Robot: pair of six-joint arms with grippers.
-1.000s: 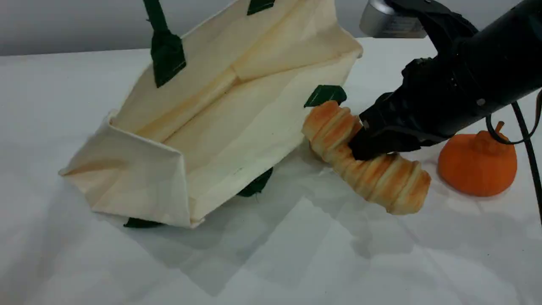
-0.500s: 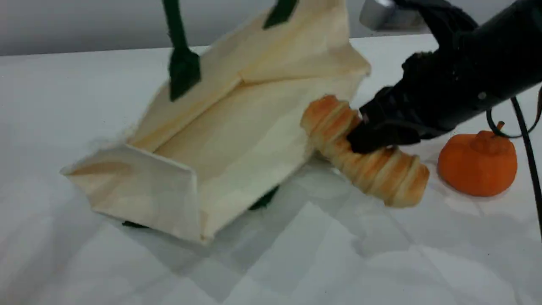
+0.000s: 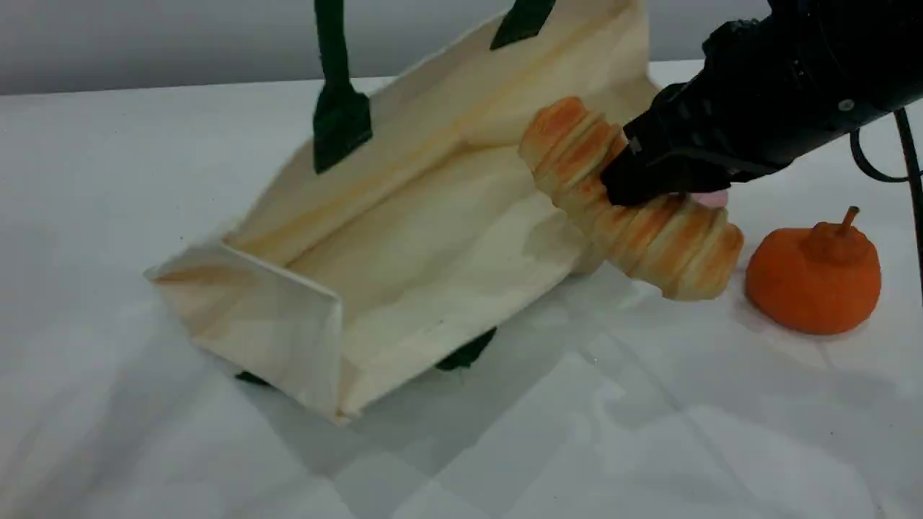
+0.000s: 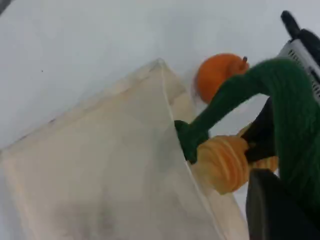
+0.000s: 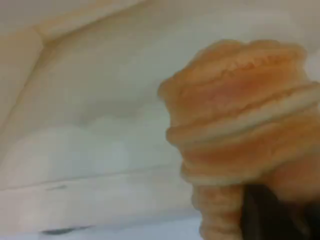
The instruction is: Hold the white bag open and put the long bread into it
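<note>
The white bag [image 3: 404, 238] lies tilted on the table with its mouth toward the scene camera. Its dark green rope handle [image 3: 330, 43] is pulled taut up out of the scene view. In the left wrist view that handle [image 4: 270, 95] runs into my left gripper [image 4: 287, 200], which is shut on it. My right gripper [image 3: 649, 184] is shut on the middle of the long bread [image 3: 634, 216], held off the table. The bread's left end hangs over the bag's mouth edge. The right wrist view shows the bread [image 5: 240, 125] close up before the bag's pale inside [image 5: 90, 125].
A round orange fruit with a stem [image 3: 815, 274] sits on the white table [image 3: 505, 447] just right of the bread, and also shows in the left wrist view as the orange fruit [image 4: 217, 75]. The right arm's black cable [image 3: 910, 180] hangs above it.
The handle has risen and drawn the bag up and to the right. The right gripper has lifted the bread off the table and up to the bag's mouth.
</note>
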